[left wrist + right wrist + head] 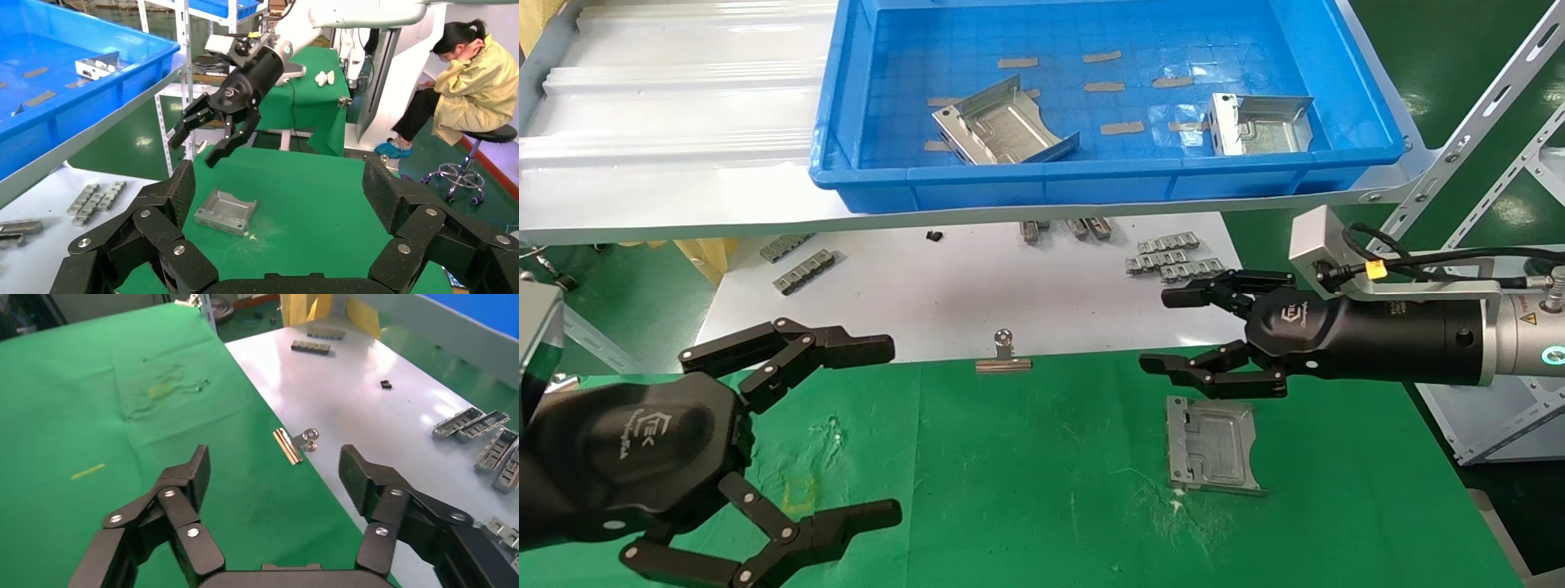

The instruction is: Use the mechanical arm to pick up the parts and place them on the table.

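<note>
One silver part (1212,445) lies flat on the green table (1042,482); it also shows in the left wrist view (225,212). Two more parts (1003,124) (1258,124) lie in the blue bin (1091,175) on the shelf. My right gripper (1164,331) is open and empty, hovering just above and behind the part on the table, pointing left; it also shows in the left wrist view (194,147). My left gripper (891,433) is open and empty, parked high over the table's left side.
A white board (977,286) behind the green cloth holds several small grey ridged clips (1173,257) (801,269). A binder clip (1004,358) grips the cloth's rear edge. A metal frame (1491,122) stands at the right. A seated person (465,79) is far off.
</note>
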### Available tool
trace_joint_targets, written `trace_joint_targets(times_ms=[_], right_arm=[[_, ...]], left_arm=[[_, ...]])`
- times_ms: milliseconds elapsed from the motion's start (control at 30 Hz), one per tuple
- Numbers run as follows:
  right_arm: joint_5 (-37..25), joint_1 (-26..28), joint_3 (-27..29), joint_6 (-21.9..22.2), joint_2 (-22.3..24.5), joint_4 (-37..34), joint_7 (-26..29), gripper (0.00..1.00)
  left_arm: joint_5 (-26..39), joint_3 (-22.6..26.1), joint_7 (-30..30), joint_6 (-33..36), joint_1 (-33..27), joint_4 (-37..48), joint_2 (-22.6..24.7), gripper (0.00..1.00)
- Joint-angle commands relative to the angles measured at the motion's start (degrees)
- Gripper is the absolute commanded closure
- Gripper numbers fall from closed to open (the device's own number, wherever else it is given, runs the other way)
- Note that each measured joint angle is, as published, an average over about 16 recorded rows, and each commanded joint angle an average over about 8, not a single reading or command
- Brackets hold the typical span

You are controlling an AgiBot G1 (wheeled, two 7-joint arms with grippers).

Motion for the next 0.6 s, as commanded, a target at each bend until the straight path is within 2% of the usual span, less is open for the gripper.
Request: trace_joint_targets(times_ms=[33,300,600], right_arm=[[1.4,-0.3,0.7,0.0,0.4,0.6,1.2,0.00],[-0.2,-0.8,0.9,0.2,0.3,1.2,0.4,0.00],[-0.7,-5.9,8.2,0.9,2.8,9.9,4.1,0.00]], left_arm=[[0.0,0.0,0.0,0.0,0.0,0.0,0.0,0.00],[0.0,0.0,0.0,0.0,0.0,0.0,0.0,0.00],[0.0,0.0,0.0,0.0,0.0,0.0,0.0,0.00]])
